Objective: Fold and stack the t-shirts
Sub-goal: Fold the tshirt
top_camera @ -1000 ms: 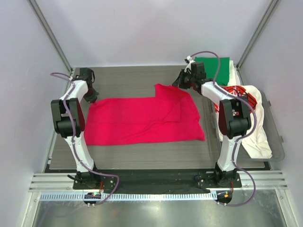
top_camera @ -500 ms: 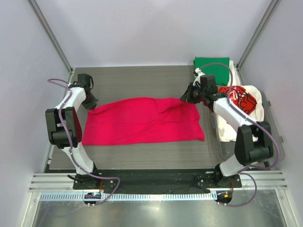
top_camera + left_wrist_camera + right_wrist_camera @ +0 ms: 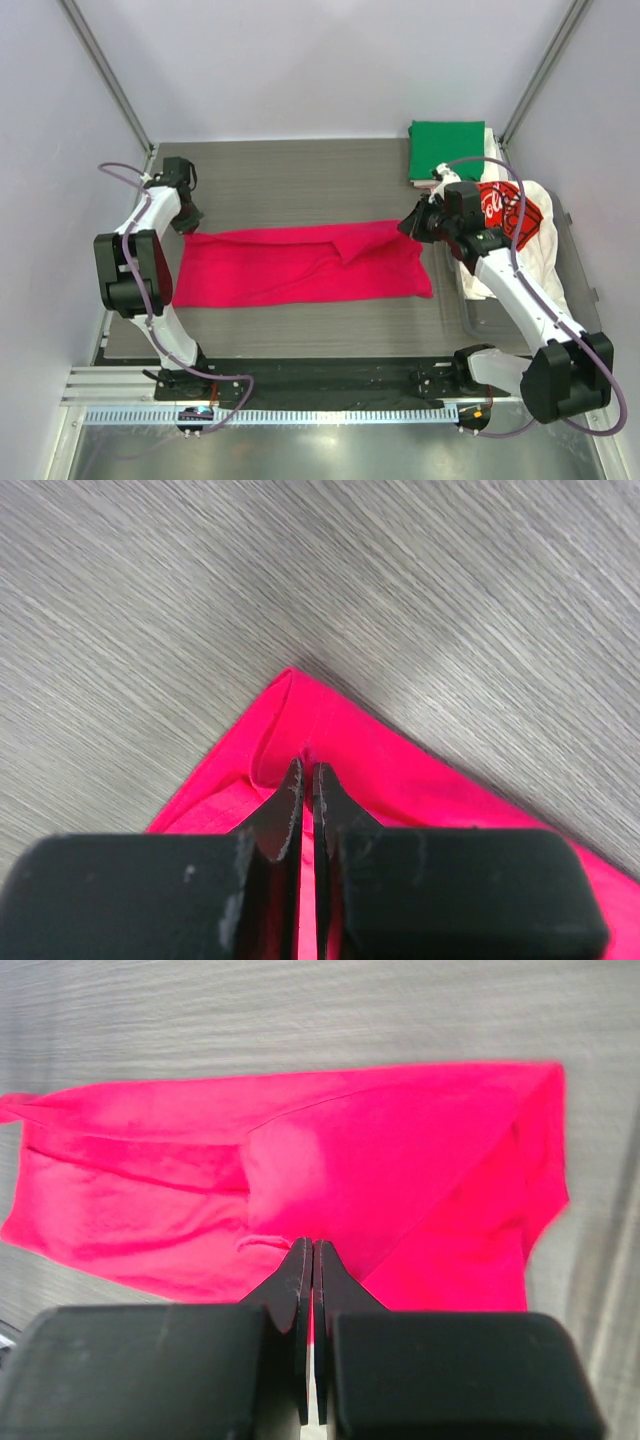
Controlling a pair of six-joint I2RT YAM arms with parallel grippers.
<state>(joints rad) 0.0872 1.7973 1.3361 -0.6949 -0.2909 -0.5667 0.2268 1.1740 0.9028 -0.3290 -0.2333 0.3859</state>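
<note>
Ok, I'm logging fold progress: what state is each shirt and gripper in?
red t-shirt: spread on the table, far edge folded over partway.
green t-shirt: folded, far right corner.
white printed t-shirt: crumpled, unfolded, at the right.
left gripper: shut on the red t-shirt.
right gripper: shut on the red t-shirt.

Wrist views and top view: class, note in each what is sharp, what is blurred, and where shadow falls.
Left wrist view: the left gripper is a dark blur, the table grain crisp, a soft shadow beside the magenta-red t-shirt. Right wrist view: the right gripper blurs likewise; the shirt's colour glows oversaturated. Top external view: even light, everything sharp.
</note>
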